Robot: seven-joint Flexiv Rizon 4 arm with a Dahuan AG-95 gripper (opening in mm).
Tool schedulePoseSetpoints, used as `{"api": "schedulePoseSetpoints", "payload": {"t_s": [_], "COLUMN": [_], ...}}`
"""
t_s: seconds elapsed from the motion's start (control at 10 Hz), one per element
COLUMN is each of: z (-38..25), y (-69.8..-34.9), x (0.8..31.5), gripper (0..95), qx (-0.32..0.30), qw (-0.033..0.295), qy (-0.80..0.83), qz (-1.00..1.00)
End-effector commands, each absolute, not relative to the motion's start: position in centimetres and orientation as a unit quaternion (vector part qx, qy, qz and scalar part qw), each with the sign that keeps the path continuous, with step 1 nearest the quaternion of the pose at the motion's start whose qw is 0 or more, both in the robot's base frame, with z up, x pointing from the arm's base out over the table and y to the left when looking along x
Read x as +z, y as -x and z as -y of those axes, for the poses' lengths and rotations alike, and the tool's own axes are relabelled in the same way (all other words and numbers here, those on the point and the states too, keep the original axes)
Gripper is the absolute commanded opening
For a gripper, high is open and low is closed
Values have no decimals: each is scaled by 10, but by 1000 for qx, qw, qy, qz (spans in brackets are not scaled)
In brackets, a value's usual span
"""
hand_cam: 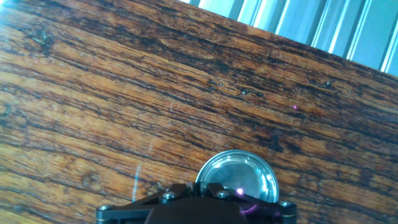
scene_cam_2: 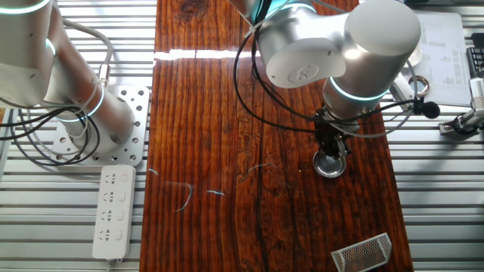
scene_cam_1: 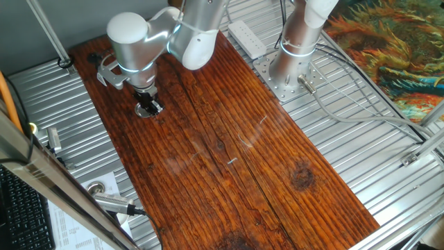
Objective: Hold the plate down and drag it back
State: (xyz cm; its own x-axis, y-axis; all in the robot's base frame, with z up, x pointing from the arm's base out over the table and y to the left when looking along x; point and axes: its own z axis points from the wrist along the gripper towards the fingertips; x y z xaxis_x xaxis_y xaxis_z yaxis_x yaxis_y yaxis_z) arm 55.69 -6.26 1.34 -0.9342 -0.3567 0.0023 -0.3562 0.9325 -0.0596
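Hand view gives us the closest look: the plate [hand_cam: 237,177] lies flat on the wooden table [hand_cam: 124,93], directly beneath the gripper [hand_cam: 199,198], whose dark body covers the plate's near edge at the bottom of the picture. We see a shiny silver rim and a darker, reflective centre with a small pink glint on it. Beyond the plate, on the far side from the gripper, the wood runs up to a ribbed metal surface [hand_cam: 348,31].

From one fixed view we see the gripper [scene_cam_1: 148,106] pointing straight down with its tip on the plate [scene_cam_1: 147,110], of which only a sliver of silver shows around the dark fingers. The arm's rounded grey joint [scene_cam_1: 132,42] sits right above it.

From the other fixed view the gripper [scene_cam_2: 330,151] again stands upright over the plate [scene_cam_2: 329,166], which shows as a small bright disc just under the tip, and the two appear to touch. Well in front of the gripper in this view, near the table's corner, a silver mesh bracket [scene_cam_2: 363,253] lies on the wood. Off to the far side, beyond the table's edge, a white power strip [scene_cam_2: 113,211] rests on the metal surface.

The fingers are together.
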Motion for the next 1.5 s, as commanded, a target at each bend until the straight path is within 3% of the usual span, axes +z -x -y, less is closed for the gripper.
{"api": "schedulePoseSetpoints", "payload": {"t_s": [0.1,1.5], "z": [61,39], "y": [-557,-551], "x": [12,14], "gripper": [0,0], "qx": [-32,-28], "qw": [6,8], "qy": [183,171], "qz": [-983,-985]}}
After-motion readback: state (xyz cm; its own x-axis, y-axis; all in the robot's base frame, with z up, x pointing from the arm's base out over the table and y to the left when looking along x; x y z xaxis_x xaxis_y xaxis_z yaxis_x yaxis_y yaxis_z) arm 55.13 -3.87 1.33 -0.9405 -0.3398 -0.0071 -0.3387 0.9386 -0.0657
